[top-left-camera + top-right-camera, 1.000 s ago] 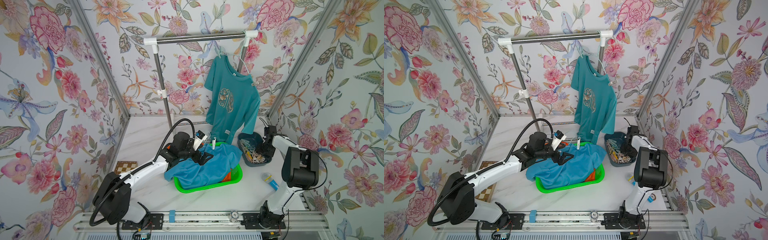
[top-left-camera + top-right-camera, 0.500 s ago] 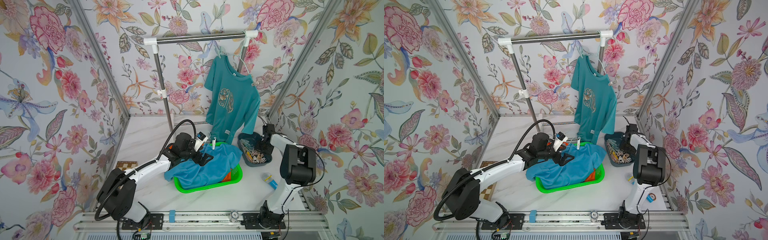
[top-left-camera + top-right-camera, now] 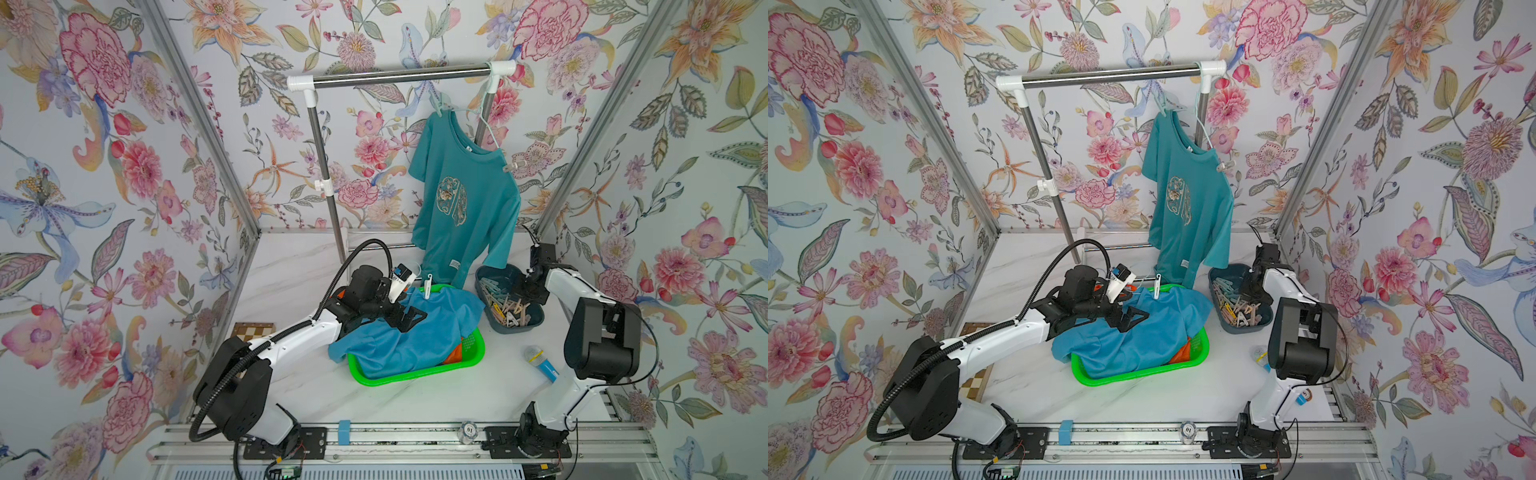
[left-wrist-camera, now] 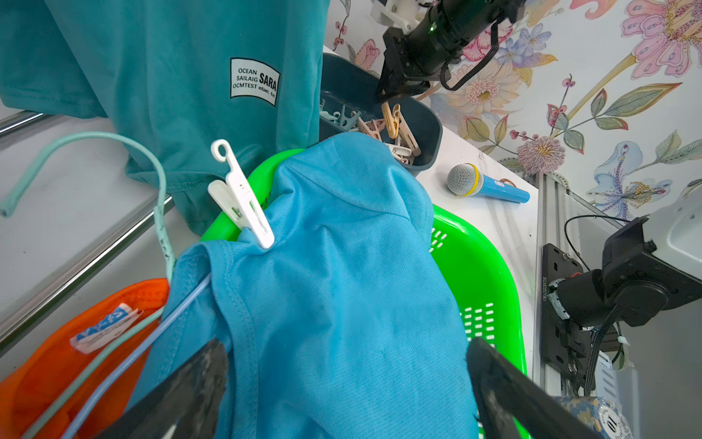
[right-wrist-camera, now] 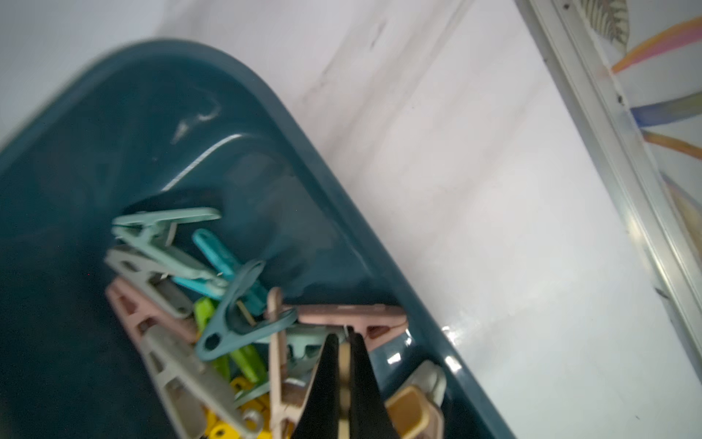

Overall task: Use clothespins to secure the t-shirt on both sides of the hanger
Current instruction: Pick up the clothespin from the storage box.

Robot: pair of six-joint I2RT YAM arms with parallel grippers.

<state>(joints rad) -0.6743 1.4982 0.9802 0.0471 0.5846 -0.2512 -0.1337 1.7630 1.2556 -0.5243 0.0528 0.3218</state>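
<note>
Since a second ago our right jaws have snapped shut. Mid-frame, we see the left jaws spread wide over the blue shirt (image 3: 432,332); at right, the right jaws pinch a beige clothespin (image 5: 343,365) in the bin (image 3: 496,275) of clothespins (image 3: 509,309).

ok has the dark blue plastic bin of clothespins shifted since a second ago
No. In a top view the dark blue plastic bin sits in the same spot beside the green plastic basket's right end as before.

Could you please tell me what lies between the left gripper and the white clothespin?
Between the left gripper and the white clothespin lies only the light blue shirt, draped over the green basket, as the left wrist view shows.
</note>
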